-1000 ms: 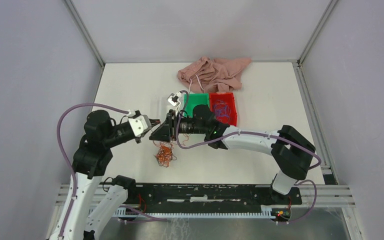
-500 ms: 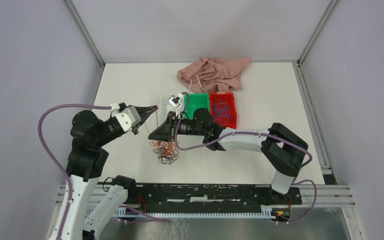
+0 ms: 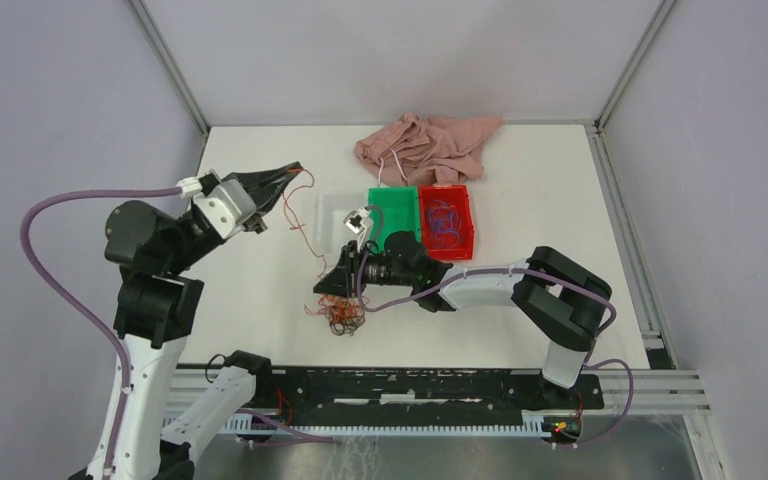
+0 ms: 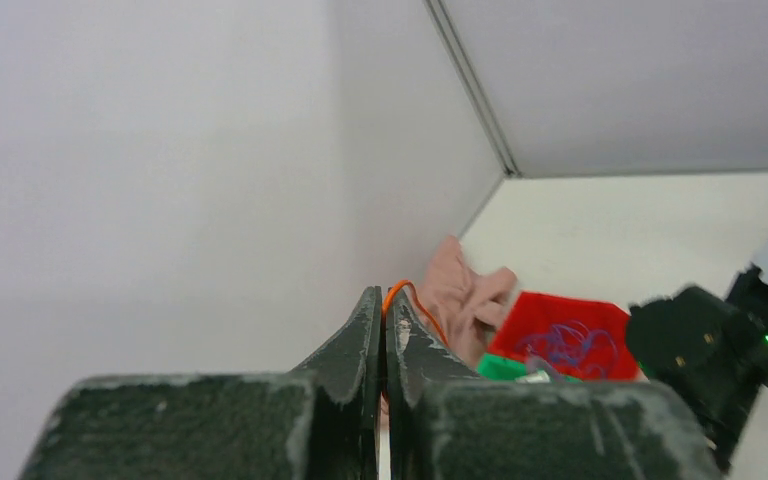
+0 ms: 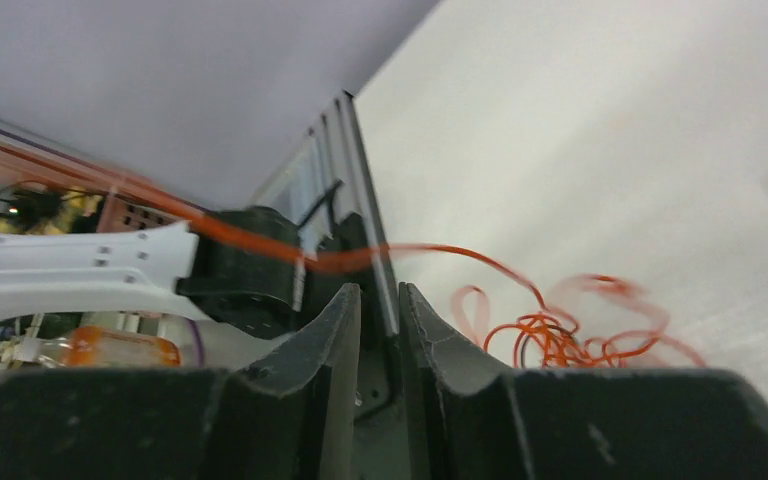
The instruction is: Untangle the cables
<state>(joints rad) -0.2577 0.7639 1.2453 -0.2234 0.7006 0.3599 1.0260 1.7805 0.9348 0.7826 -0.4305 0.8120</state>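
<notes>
Cables: tangle point(image 3: 343, 316) of orange-red and dark wires is lying on the white table point(image 3: 250, 290), toward its near edge.
Left gripper point(image 3: 293, 170): is hanging raised over the table's left side, jaws pinching tight on one orange strand point(image 4: 400, 285).
Strand: is trailing from those tips down toward the tangle.
Right gripper point(image 3: 324, 286): is hovering low, just beside the tangle, jaws standing narrowly apart, nothing showing between them.
Bins: blue-purple wires point(image 3: 443, 217) are lying in a red bin point(image 3: 447, 245), which is touching a green bin point(image 3: 392, 205).
</notes>
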